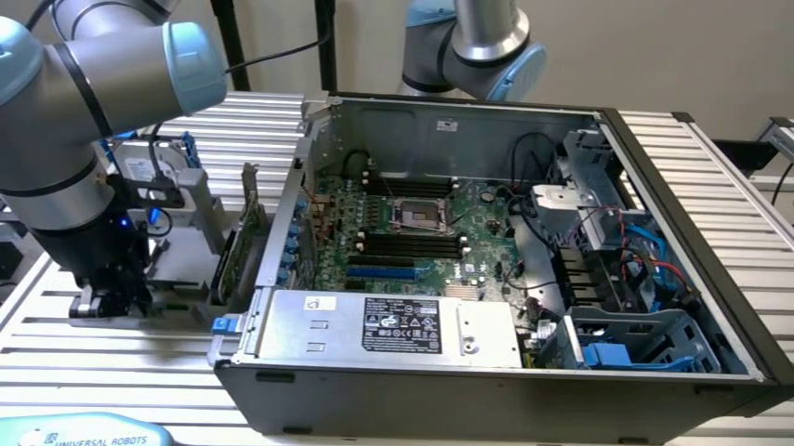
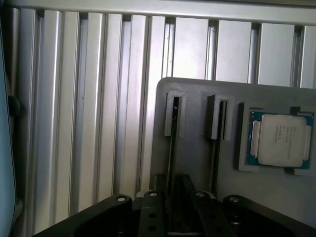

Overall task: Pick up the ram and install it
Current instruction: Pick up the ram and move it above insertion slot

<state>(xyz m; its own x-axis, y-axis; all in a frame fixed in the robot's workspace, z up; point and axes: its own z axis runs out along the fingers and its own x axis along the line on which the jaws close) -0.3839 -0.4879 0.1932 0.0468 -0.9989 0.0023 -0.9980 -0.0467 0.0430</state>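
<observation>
The ram [image 2: 173, 148] stands on edge in a slot of the grey holder [image 2: 195, 98], seen as a thin dark strip. My gripper [image 2: 172, 186] sits over its near end with a black finger [image 2: 160, 193] on each side, not yet shut on it. In the exterior view the gripper [image 1: 110, 293] is down at that holder [image 1: 174, 279], on the slatted table to the left of the open computer case [image 1: 496, 372]. The motherboard's black memory slots [image 1: 403, 243] lie inside the case, away from the gripper.
A square silver processor [image 2: 279, 140] rests in a pocket of the holder, past a second slot [image 2: 217, 118]. An upright expansion card [image 1: 236, 243] stands between the holder and the case wall. Another arm [image 1: 478, 46] rises behind the case.
</observation>
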